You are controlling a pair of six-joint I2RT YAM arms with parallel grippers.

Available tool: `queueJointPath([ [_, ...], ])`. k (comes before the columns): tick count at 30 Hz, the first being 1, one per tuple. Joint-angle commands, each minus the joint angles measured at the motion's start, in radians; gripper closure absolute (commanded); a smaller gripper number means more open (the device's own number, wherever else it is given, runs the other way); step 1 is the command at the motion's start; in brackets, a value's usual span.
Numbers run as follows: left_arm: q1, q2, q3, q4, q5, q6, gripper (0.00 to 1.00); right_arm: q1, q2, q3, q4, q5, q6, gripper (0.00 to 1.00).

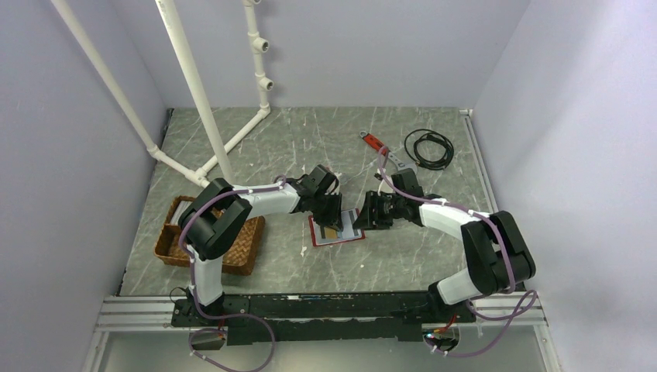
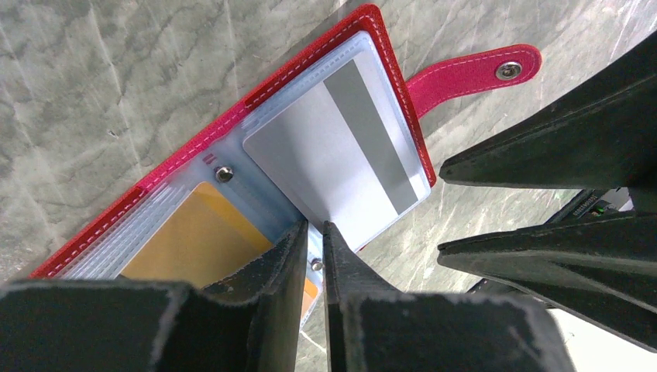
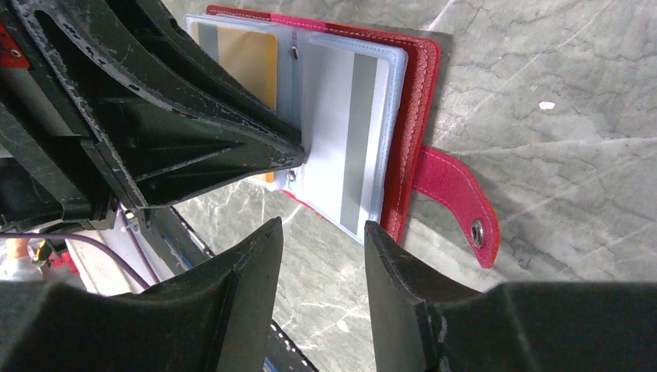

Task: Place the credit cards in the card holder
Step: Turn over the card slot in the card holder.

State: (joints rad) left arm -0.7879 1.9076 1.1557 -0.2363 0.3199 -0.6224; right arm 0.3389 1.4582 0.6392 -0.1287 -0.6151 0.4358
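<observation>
Red card holder (image 3: pixel 414 101) lies open, gold card (image 2: pixel 194 240) sleeved; left claw (image 2: pixel 314 248) narrow, pinching the grey-striped white card (image 2: pixel 325 147) by its edge; right claw (image 3: pixel 321 240) stands open alongside.

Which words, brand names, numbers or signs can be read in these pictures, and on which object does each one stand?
No text can be read in any view.
On the grey card: blank back with a dark stripe, no print.
On the gold-brown card: back with a dark stripe, no print visible.
On the card holder: only stitching and metal snaps, no brand.
On the red-handled wrench: too small to tell any marking.
</observation>
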Motion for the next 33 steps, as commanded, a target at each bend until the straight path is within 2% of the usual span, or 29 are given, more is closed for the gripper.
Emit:
queueJointPath([
  [1, 0.0, -0.006, -0.016, -0.028, -0.026, 0.01, 0.8, -0.003, 0.025, -0.006, 0.043, -0.042, -0.007, 0.55],
  [14, -0.001, -0.009, -0.022, -0.023, -0.022, 0.007, 0.81, 0.005, 0.069, -0.012, 0.085, -0.079, 0.006, 0.54],
  [18, -0.001, -0.009, -0.024, -0.019, -0.018, 0.006, 0.81, 0.008, 0.072, -0.012, 0.122, -0.132, 0.035, 0.56],
  [23, 0.0, -0.012, -0.03, -0.016, -0.017, 0.004, 0.81, 0.012, 0.047, -0.003, 0.103, -0.127, 0.032, 0.57],
  [26, 0.0, -0.015, -0.032, -0.009, -0.005, 0.003, 0.81, 0.015, 0.039, -0.001, 0.111, -0.14, 0.037, 0.62],
  [28, -0.001, -0.024, -0.031, -0.016, 0.001, 0.005, 0.76, 0.021, 0.034, 0.0, 0.124, -0.155, 0.042, 0.63],
  [30, 0.004, -0.046, -0.029, -0.023, 0.01, 0.001, 0.67, 0.027, 0.027, 0.004, 0.124, -0.153, 0.042, 0.63],
  [33, 0.028, -0.092, -0.045, -0.005, 0.047, -0.021, 0.57, 0.032, 0.033, 0.014, 0.125, -0.156, 0.03, 0.58],
])
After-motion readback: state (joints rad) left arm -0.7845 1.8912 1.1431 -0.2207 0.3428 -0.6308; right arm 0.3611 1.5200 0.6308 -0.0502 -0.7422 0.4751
